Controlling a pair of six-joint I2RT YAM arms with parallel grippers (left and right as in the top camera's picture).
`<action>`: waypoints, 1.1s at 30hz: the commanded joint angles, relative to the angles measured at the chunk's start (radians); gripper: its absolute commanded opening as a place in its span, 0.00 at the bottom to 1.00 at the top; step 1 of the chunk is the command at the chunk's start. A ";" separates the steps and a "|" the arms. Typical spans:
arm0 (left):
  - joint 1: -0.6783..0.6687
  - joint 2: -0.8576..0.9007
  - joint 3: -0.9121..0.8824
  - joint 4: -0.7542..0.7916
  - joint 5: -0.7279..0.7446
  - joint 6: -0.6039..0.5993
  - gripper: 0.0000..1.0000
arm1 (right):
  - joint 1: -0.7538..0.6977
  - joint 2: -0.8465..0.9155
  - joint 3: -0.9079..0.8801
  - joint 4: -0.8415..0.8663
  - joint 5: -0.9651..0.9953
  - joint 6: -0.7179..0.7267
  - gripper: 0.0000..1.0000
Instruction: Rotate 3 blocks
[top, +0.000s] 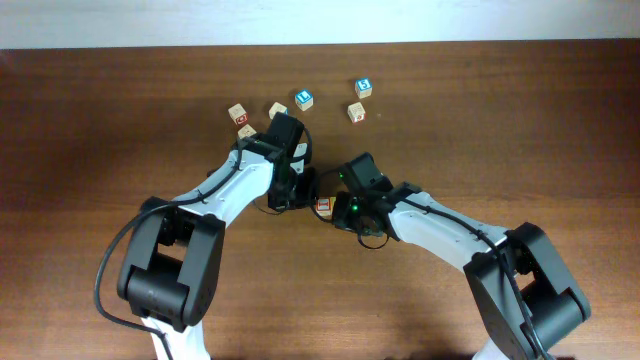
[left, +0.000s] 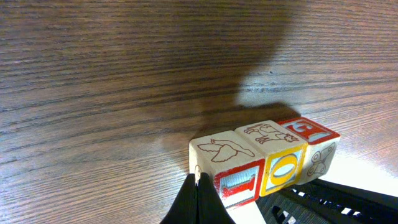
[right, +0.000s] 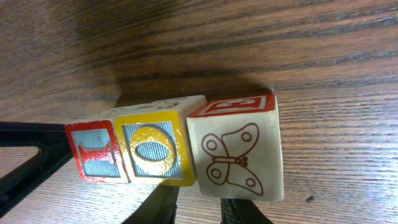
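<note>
Three blocks lie touching in a row. In the left wrist view they are a red-bordered block (left: 239, 182), a yellow-faced block (left: 283, 169) and a red-topped block (left: 314, 149). The right wrist view shows the red-bordered "I" block (right: 96, 152), the yellow "O" block (right: 155, 149) and the butterfly-faced block (right: 239, 152). My left gripper (left: 199, 186) is shut and empty, its tips against the red-bordered end of the row. My right gripper (right: 199, 210) stands slightly open beside the row, with bare table between its fingers (right: 242, 214). From overhead the red-bordered block and a strip of the yellow one show between the left gripper (top: 300, 190) and the right gripper (top: 341, 210).
Loose cubes sit at the back of the wooden table (top: 520, 140): two blue-faced ones (top: 304, 99) (top: 363, 88), a red-marked one (top: 356, 112), and a cluster (top: 238, 113) (top: 277, 110) near the left arm. The table's far edge (top: 450, 42) runs behind them.
</note>
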 joint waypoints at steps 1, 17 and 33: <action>-0.003 0.007 -0.003 -0.001 0.011 0.017 0.00 | -0.008 0.015 -0.009 0.007 0.012 -0.029 0.25; -0.003 0.007 -0.003 -0.001 0.011 0.017 0.00 | -0.009 -0.062 0.077 -0.095 -0.065 -0.131 0.19; -0.003 0.007 -0.003 0.003 -0.008 0.017 0.00 | -0.009 0.051 0.120 0.059 0.205 -0.357 0.29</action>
